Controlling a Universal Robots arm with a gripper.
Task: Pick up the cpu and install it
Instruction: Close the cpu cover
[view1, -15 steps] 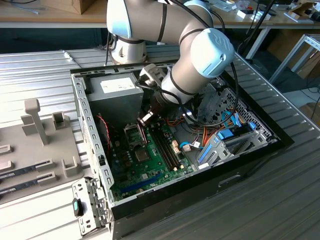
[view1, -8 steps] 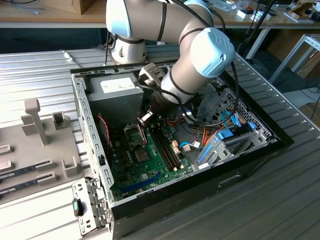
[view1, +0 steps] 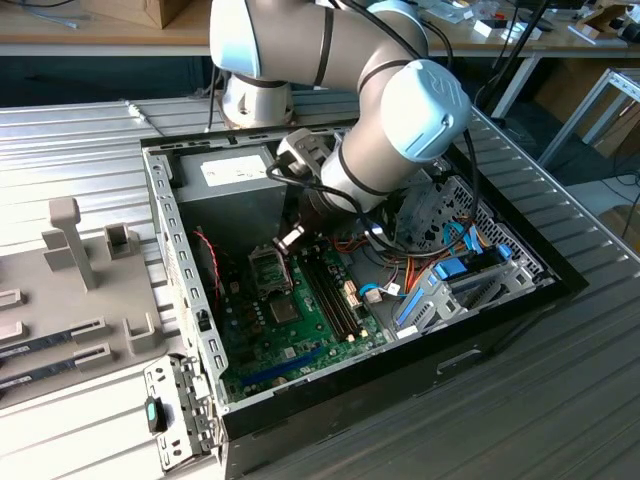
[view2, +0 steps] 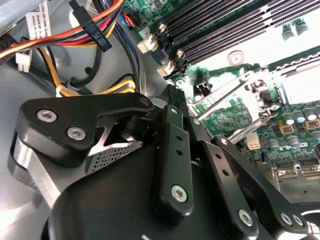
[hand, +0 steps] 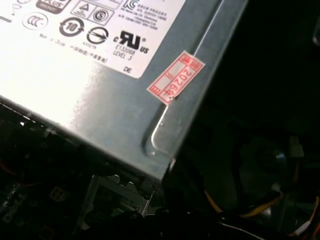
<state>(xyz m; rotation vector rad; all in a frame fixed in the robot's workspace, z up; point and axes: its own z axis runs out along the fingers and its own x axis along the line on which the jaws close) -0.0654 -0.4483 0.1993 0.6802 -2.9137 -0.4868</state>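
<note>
The arm (view1: 330, 60) is built of silver-grey tubes joined by rounded pale-blue caps, with dark bands at the joints and a black cable running along it. Its round silver base (view1: 255, 100) stands just behind the open computer case (view1: 400, 370). In the second wrist view the gripper (view2: 165, 135) shows matte black linkage bars fixed with silver hex screws, with a bare metal block beside them.

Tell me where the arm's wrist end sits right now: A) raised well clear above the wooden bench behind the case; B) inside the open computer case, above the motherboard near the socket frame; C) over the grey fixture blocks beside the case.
B: in the exterior view the arm reaches down into the open computer case, its wrist end just above the green motherboard beside the socket frame.
</note>
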